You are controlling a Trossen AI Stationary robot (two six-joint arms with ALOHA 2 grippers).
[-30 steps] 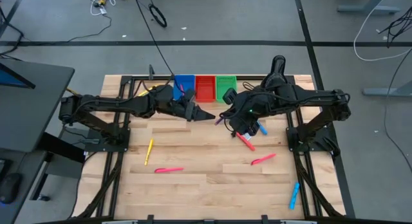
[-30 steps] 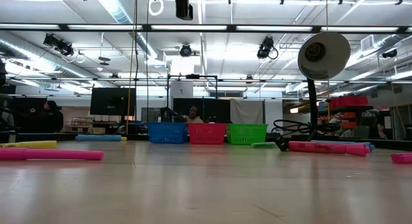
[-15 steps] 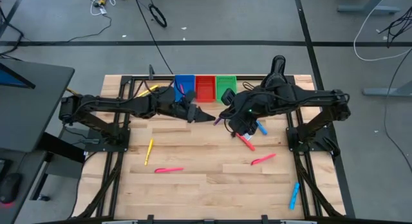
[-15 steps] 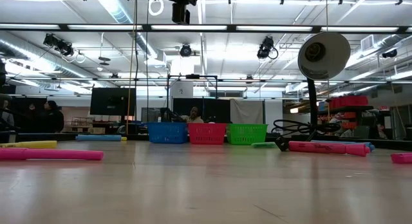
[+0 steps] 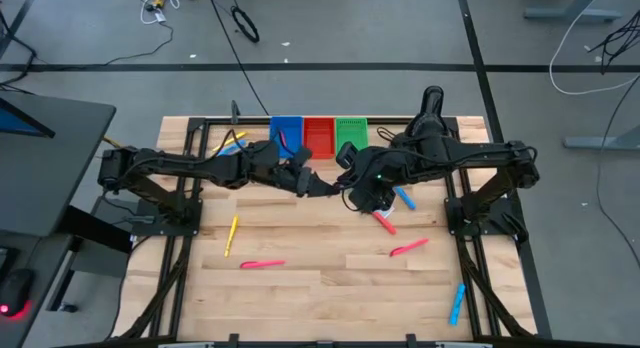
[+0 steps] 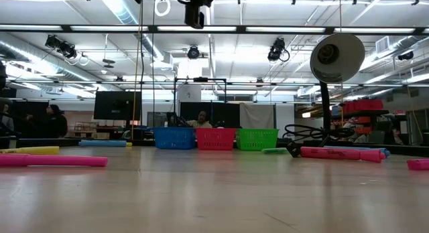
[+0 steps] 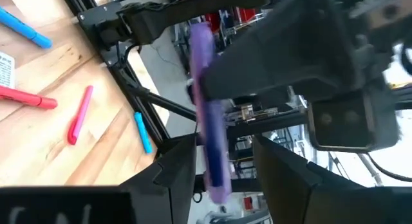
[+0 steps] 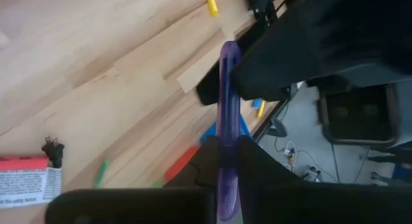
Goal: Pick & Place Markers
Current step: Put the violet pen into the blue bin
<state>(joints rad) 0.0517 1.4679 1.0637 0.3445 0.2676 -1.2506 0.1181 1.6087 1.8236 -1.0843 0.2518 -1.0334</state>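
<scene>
Now that the left arm has stretched farther across than a moment ago, the left gripper (image 5: 326, 186) meets the right gripper (image 5: 352, 192) above the middle of the table (image 5: 320, 298), in front of the bins; before, a small gap lay between them. The loose markers have not moved.

The right gripper is clamped on the purple marker (image 8: 228, 114). The left gripper's fingers (image 7: 174, 166) stand parted on either side of the same marker, one with a clear gap, so it is not yet squeezing it.

I count three bins: a blue bin (image 5: 286, 130), a red bin (image 5: 319, 136) and a green bin (image 5: 350, 130). On the wood lie two pink markers (image 5: 262, 264), one red marker (image 5: 381, 221), two blue markers (image 5: 457, 303) and one yellow marker (image 5: 232, 234). One more yellow and one more blue lie by the far left rail (image 5: 232, 143).

The purple marker is off the table, held between the two grippers. Its long axis runs crosswise to the right gripper's fingers, one end pointing into the left gripper.
</scene>
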